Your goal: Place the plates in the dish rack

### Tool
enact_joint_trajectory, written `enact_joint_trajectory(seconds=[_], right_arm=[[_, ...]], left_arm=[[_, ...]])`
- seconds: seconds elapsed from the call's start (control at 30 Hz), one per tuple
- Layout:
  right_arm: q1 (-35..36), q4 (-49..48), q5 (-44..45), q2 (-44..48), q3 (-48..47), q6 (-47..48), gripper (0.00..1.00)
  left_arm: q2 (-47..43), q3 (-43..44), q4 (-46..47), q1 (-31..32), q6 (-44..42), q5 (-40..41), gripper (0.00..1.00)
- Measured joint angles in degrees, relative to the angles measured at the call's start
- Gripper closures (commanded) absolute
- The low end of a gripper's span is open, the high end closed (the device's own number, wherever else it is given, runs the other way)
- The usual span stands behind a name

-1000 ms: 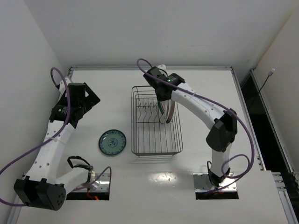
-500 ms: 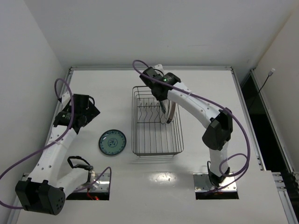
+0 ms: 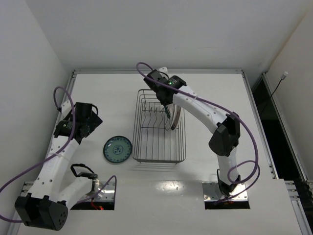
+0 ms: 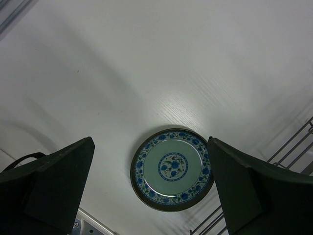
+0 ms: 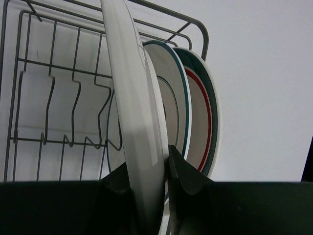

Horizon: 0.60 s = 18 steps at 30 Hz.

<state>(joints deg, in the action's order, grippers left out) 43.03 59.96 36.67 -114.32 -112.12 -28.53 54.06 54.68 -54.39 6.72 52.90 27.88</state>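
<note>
The white desk carries a dark wire dish rack near its middle, long side running away from the arm bases, with a row of upright tines inside. The right arm reaches over the rack from the right. Its right gripper is clamped on the upper edge of a large pale grey-white plate, one finger on each face. That plate stands on edge inside the rack, toward its far right part, roughly upright and leaning slightly. Just beside it, on the side nearer the rack's wall, stand two white plates with green and red rim bands, the first close against the pale plate and the second right behind it. Whether the pale plate touches the first banded one cannot be told. The left arm is bent over the left part of the desk, well apart from the rack. The left gripper has its fingers spread wide with nothing between them. It hangs above a small teal plate with a blue flower pattern, which lies flat on the desk near the rack's left side without touching it.
</note>
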Motion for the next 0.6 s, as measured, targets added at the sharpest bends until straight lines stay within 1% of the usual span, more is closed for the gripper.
enact_joint_trajectory(seconds=[0.1, 0.23, 0.6], right_arm=[[-0.04, 2.27, -0.28, -1.99, -3.87, -0.15, 1.0], [-0.04, 3.15, -1.25, -2.23, -4.96, -1.2, 1.0], [0.04, 0.76, -2.64, -2.25, -0.5, -5.14, 0.99]], left_arm=[[-0.42, 0.0, -0.28, 0.0, 0.11, 0.15, 0.0], [-0.61, 0.0, -0.26, 0.0, 0.11, 0.46, 0.0], [-0.59, 0.0, -0.37, 0.0, 0.04, 0.48, 0.0]])
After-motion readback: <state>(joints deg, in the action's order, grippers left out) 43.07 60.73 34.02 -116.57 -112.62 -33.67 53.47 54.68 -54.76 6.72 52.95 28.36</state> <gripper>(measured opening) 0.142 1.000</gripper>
